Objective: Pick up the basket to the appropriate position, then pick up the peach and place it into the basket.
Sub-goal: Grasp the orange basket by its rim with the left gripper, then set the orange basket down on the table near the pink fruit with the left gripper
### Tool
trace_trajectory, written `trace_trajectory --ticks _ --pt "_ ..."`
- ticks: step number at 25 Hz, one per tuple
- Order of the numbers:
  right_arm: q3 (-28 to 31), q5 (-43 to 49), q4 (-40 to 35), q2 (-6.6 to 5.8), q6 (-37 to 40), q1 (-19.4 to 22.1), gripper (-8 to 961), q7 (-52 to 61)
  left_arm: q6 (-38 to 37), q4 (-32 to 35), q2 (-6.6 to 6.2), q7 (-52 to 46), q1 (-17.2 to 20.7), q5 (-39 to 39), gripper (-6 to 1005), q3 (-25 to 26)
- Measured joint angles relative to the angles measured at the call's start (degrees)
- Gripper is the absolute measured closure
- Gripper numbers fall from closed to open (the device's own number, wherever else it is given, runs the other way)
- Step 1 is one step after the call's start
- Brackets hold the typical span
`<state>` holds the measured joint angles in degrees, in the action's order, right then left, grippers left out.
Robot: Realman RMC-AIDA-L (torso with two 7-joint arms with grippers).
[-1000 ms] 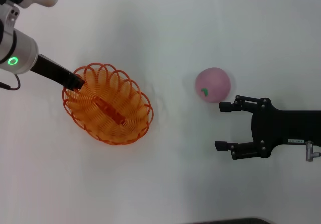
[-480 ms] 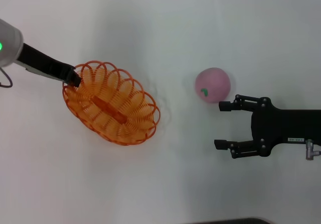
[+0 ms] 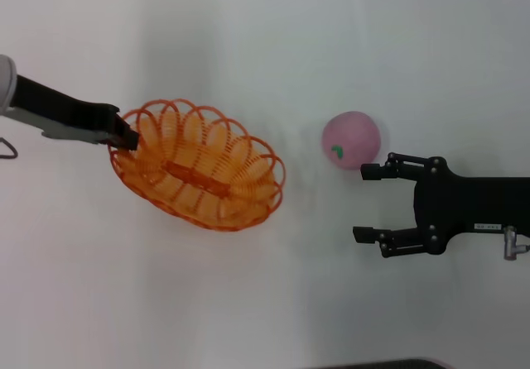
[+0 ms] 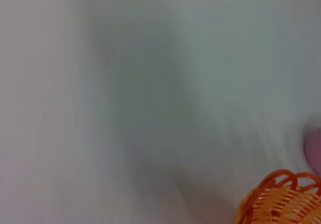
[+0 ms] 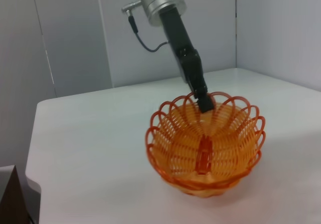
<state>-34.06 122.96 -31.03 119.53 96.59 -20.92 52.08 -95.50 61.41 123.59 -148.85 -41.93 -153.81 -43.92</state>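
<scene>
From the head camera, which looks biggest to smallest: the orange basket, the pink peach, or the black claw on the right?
1. The basket, clearly largest.
2. The right end effector, its open fingers spanning more than the peach.
3. The peach, smallest.

Left tool (image 3: 126,135) pinched closed; right tool (image 3: 369,203) spread wide.

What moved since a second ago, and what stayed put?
The left gripper, clamped on the rim of the basket, has carried the basket to the right, toward the peach, turning its long side more level. The peach has not moved. The right gripper waits open just beside the peach, as before, not holding anything.
</scene>
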Motion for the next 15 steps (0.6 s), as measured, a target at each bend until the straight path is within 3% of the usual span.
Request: trace_trajectory --ticks 8,11,15 --pt "0.0 0.0 0.0 0.0 -0.2 -0.3 34 0.6 3.2 -0.5 0.85 -5.2 5.4 7.4 932 -0.6" --pt "0.0 0.0 0.0 0.0 -0.2 -0.5 34 0.6 7.8 -0.6 0.87 -7.4 9.2 11.2 931 -4.2" --pt "0.0 -0.1 0.0 0.0 -0.2 -0.8 34 0.6 9.7 -0.6 0.87 -8.4 11.3 12.8 931 -5.6"
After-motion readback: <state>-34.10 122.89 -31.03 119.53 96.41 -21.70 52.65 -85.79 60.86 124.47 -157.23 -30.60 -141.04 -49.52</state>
